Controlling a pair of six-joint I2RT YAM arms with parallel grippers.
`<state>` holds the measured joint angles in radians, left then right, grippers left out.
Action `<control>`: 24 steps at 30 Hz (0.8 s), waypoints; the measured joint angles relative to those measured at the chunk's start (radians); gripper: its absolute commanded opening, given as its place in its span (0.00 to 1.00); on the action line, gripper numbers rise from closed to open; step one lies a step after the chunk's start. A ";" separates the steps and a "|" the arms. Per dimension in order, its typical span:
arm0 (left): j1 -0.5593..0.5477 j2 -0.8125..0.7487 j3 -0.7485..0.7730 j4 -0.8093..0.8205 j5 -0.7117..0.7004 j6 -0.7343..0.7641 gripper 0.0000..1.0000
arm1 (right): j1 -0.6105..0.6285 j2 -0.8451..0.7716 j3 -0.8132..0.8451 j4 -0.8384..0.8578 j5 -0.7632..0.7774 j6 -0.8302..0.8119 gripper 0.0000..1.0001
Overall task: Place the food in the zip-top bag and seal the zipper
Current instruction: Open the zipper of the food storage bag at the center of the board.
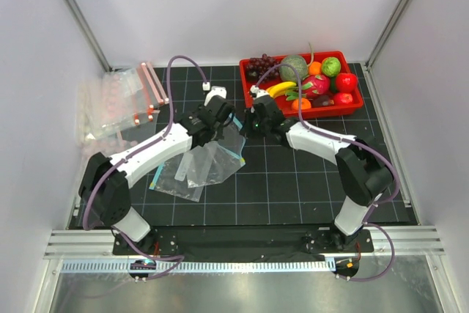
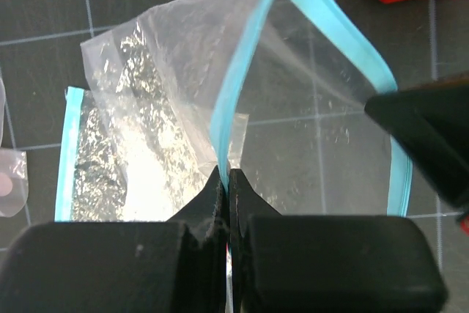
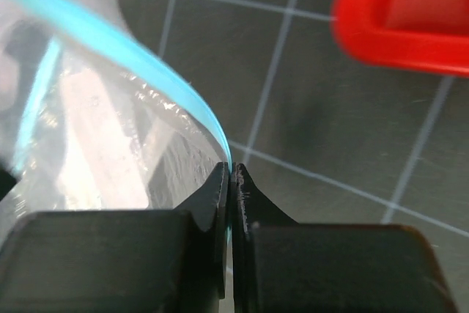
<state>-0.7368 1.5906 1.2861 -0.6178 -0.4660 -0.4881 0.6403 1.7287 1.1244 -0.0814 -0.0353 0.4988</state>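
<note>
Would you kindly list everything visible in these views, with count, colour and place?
zip-top bag: one, clear, centre, between the grippers
zipper: one, teal-blue, along that bag's mouth
second bag: one, clear with teal edge, lying flat, left of it
spare bags: a stack, clear with pink-red strips, far left
tray: one, red, far right
melon: one, dull green, in tray
banana: one, yellow, in tray
red round fruits: two, tray's right end
grapes: one bunch, dark purple, tray's left corner
dragon fruit: one, pink, tray's middle
left gripper: black, shut on zipper
right gripper: black, shut on zipper
</note>
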 measured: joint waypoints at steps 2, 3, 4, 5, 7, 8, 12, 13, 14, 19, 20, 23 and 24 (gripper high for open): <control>-0.003 -0.019 -0.011 0.015 0.000 0.001 0.00 | -0.010 0.000 0.000 -0.006 0.020 0.000 0.09; -0.005 -0.029 -0.017 0.021 0.000 0.001 0.00 | -0.014 0.000 0.000 -0.008 0.029 0.001 0.13; -0.006 -0.043 -0.024 0.024 0.000 0.001 0.00 | -0.016 0.000 0.000 -0.011 0.041 0.002 0.16; -0.007 -0.056 -0.029 0.026 0.000 0.002 0.00 | -0.016 0.000 0.000 -0.013 0.050 0.002 0.18; -0.007 -0.074 -0.037 0.034 0.000 0.002 0.00 | -0.016 0.000 0.000 -0.013 0.060 0.001 0.14; -0.007 -0.080 -0.039 0.039 0.000 0.003 0.00 | -0.016 0.000 0.000 -0.012 0.063 0.001 0.08; -0.007 -0.085 -0.050 0.059 -0.001 0.003 0.04 | -0.014 -0.019 -0.027 0.014 0.053 0.007 0.01; -0.007 -0.085 -0.055 0.063 0.000 0.003 0.06 | -0.014 -0.029 -0.038 0.022 0.042 0.010 0.01; -0.007 -0.085 -0.061 0.066 -0.001 0.003 0.10 | -0.014 -0.042 -0.051 0.032 0.029 0.013 0.01; -0.007 -0.080 -0.073 0.083 -0.002 0.006 0.27 | -0.007 -0.106 -0.096 0.088 -0.017 0.040 0.01; -0.007 -0.074 -0.073 0.090 -0.007 0.007 0.29 | -0.004 -0.117 -0.105 0.106 -0.023 0.048 0.01; -0.006 -0.041 -0.069 0.093 -0.024 0.008 0.29 | 0.000 -0.147 -0.129 0.138 -0.029 0.059 0.01; -0.005 -0.017 -0.063 0.093 -0.027 0.008 0.28 | 0.001 -0.155 -0.136 0.143 -0.029 0.061 0.01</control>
<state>-0.7422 1.5738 1.2236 -0.5247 -0.4934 -0.4805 0.6411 1.5738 0.9886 0.0620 -0.0643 0.5598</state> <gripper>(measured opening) 0.287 0.039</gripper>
